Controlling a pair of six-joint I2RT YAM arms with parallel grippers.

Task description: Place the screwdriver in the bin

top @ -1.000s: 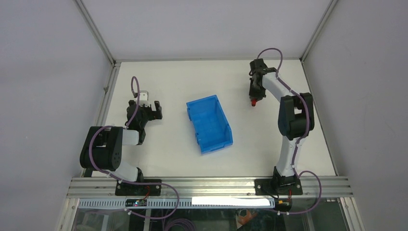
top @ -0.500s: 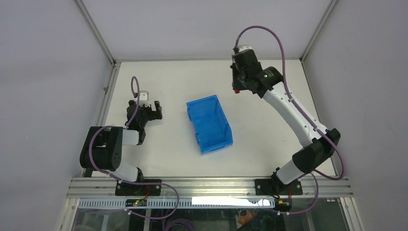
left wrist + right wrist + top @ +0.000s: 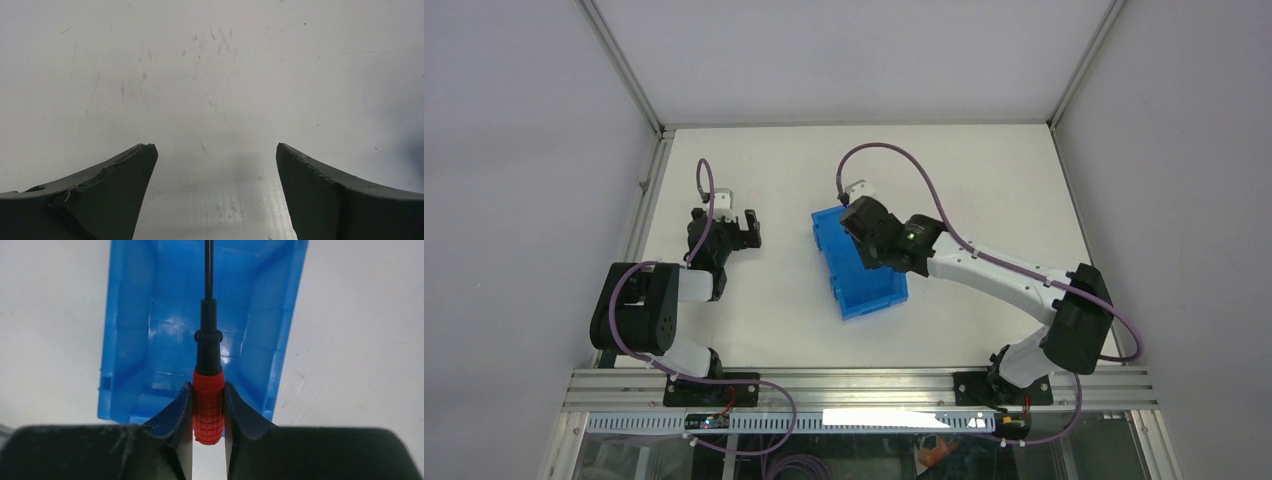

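The bright blue bin (image 3: 869,285) sits mid-table, and in the right wrist view the bin (image 3: 165,325) fills the upper middle. My right gripper (image 3: 208,387) is shut on the screwdriver (image 3: 208,405), pinching its ribbed red handle between both fingers. The thin black shaft points away over the bin's open inside. From above, the right gripper (image 3: 871,243) hangs over the bin's far end, and the screwdriver is hidden under it. My left gripper (image 3: 736,228) stands open over bare table, left of the bin; the left gripper (image 3: 215,150) has nothing between its fingers.
White walls with metal corner posts close the table at the back and both sides. An aluminium rail (image 3: 854,385) runs along the near edge with both arm bases on it. The right arm's purple cable (image 3: 894,160) loops above the bin's far end.
My right arm has swung from the far right of the table leftward and nearer, carrying the screwdriver over the bin. The left arm has not moved.
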